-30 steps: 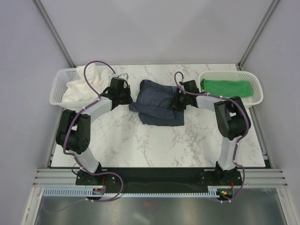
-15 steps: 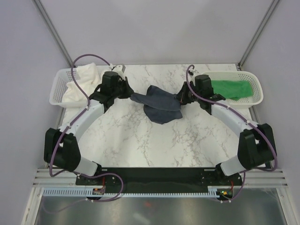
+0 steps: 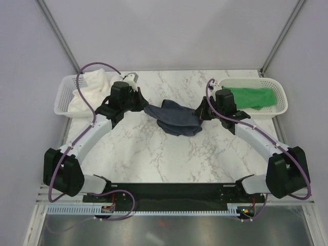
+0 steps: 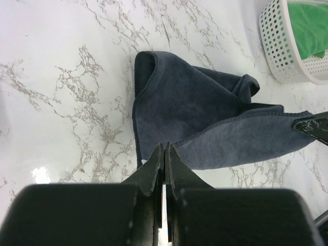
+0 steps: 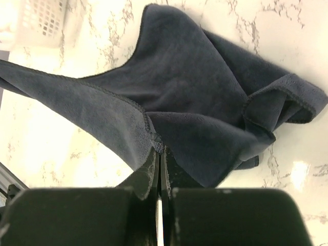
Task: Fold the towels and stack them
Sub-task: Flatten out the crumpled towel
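Towels sit in three spots: the navy towel (image 3: 174, 119) droops across the middle of the table (image 3: 128, 154), the white towel (image 3: 92, 88) fills the left basket (image 3: 60, 100), and the green towel (image 3: 251, 96) lies in the right basket (image 3: 281, 105). The left gripper (image 4: 164, 154) and right gripper (image 5: 158, 151) each pinch an opposite navy edge, pressed tight on the cloth.

Three towels (image 3: 177, 120), two baskets (image 3: 60, 98), two arms (image 3: 92, 134).

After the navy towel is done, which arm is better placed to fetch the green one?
Probably right. The right tool, shut on the navy towel, sits beside the white basket holding the green towel; the left tool grips its other end, across the table.
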You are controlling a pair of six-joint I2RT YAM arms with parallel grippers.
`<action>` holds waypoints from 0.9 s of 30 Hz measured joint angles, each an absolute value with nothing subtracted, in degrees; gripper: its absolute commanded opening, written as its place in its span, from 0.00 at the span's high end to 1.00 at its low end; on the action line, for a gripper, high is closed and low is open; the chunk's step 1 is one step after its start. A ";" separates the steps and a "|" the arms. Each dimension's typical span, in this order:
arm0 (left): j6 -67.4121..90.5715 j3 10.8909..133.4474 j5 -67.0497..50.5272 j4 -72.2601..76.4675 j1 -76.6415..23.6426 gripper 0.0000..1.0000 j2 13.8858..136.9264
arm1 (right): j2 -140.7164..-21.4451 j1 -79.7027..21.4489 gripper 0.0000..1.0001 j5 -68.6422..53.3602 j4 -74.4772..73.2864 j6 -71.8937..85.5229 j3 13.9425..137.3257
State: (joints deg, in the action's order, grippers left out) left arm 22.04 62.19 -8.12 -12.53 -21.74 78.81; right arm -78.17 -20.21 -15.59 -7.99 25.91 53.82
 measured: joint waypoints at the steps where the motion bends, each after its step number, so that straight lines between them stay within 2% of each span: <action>1: 22.06 62.17 -8.10 -12.62 -21.74 0.98 78.67 | -78.17 -20.34 0.99 -15.59 -7.99 25.93 53.34; 10: 22.04 62.33 -8.25 -15.88 -21.89 0.98 74.89 | -72.97 -20.53 1.00 -16.45 -8.58 26.15 52.95; 15: 22.06 66.39 -10.72 -21.65 -22.00 0.98 65.17 | -61.63 -20.56 1.00 -17.52 -12.80 26.81 56.93; 22: 28.12 73.78 -21.19 -22.17 -23.14 0.98 46.76 | -35.73 -21.65 1.00 -20.80 -3.03 32.01 57.21; 24: 30.50 76.82 -23.62 -22.09 -23.46 0.98 43.77 | -32.64 -21.67 1.00 -20.95 0.45 34.33 58.37; 27: 33.89 84.64 -27.33 -21.61 -23.75 0.98 43.51 | -34.20 -22.04 1.00 -21.19 4.01 37.23 63.33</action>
